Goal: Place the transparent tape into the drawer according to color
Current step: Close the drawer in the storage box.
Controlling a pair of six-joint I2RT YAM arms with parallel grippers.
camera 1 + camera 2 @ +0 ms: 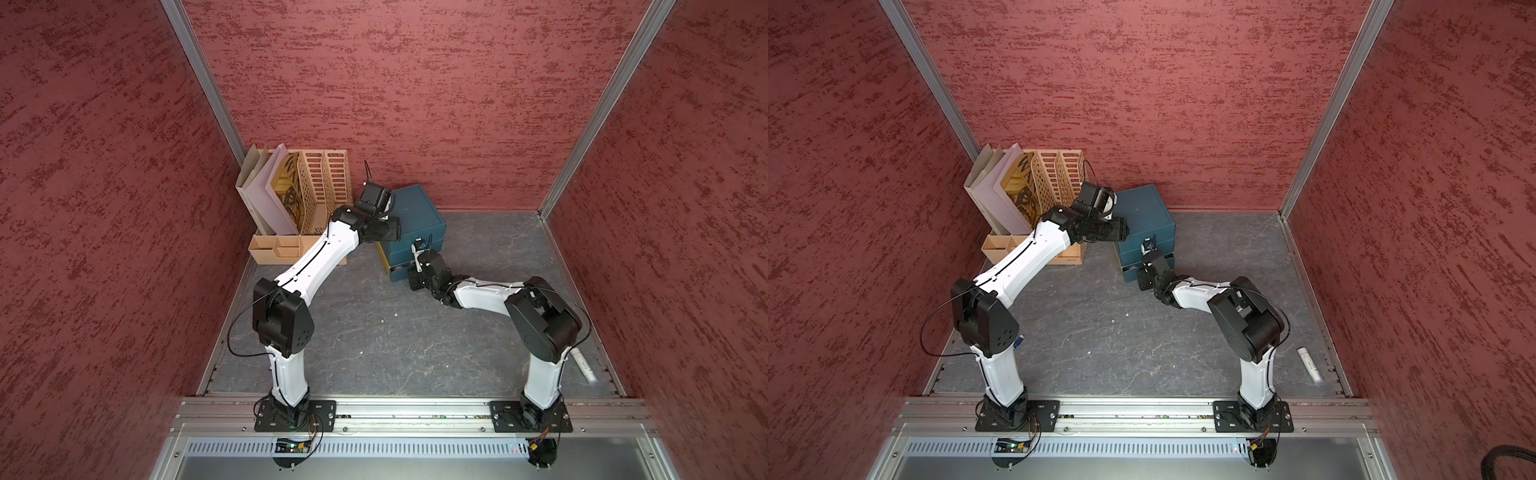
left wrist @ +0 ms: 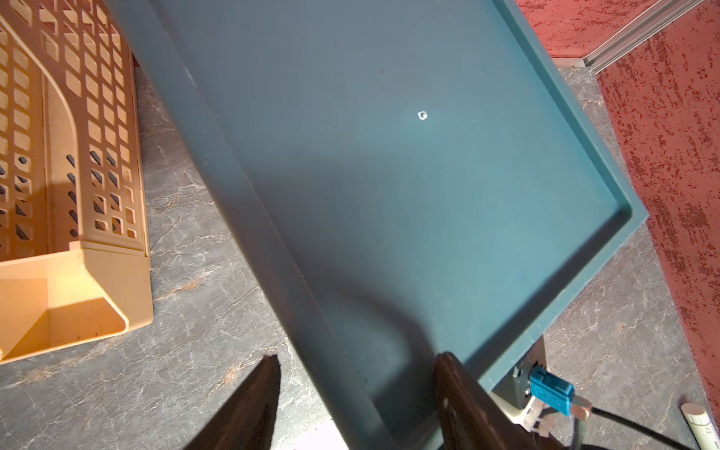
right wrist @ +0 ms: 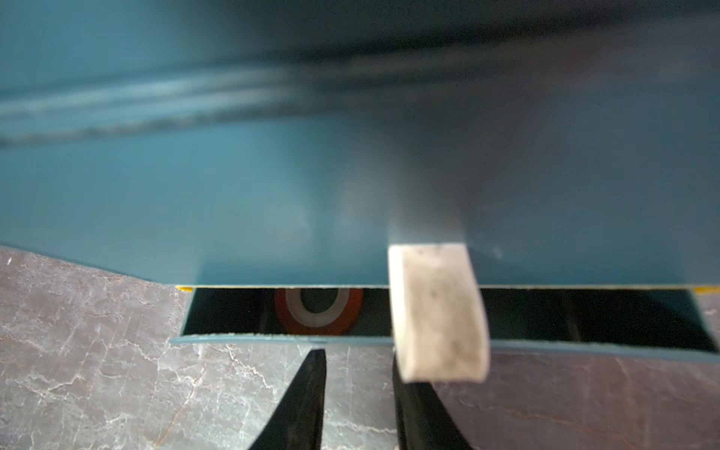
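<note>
Left end effector (image 2: 358,358) hangs over one edge of the blue drawer cabinet (image 2: 389,175). Its two dark fingers (image 2: 249,405) stand wide apart and straddle the raised rim of the cabinet's top, one over the recessed top and one over the grey marbled tabletop (image 2: 175,370). Nothing is clamped between them.

The right end effector (image 3: 356,354) sits low, at the front of the cabinet's bottom drawer (image 3: 253,338), which is pulled out only a crack. Its fingers are narrowly parted, with bare tabletop showing in the gap, and they grip nothing. A whitish handle on the drawer above sticks out over the opening. Whether it presses on the bottom drawer's front lip cannot be told from the blurred wrist view.

One tape roll (image 3: 357,309) lies flat inside that drawer, partly hidden under the cabinet's front face. It has a white core, and its colour reads between red and orange.

In both top views the cabinet (image 1: 419,212) (image 1: 1144,216) stands near the back wall, turned at an angle. A beige file rack (image 1: 316,187) holding papers stands just beside it in the back corner. The left arm reaches over the rack's low front tray to the cabinet's top, and the right arm comes in low from the other side. A white tube (image 1: 584,365) lies on the tabletop near the right arm's base, well apart from the cabinet.
</note>
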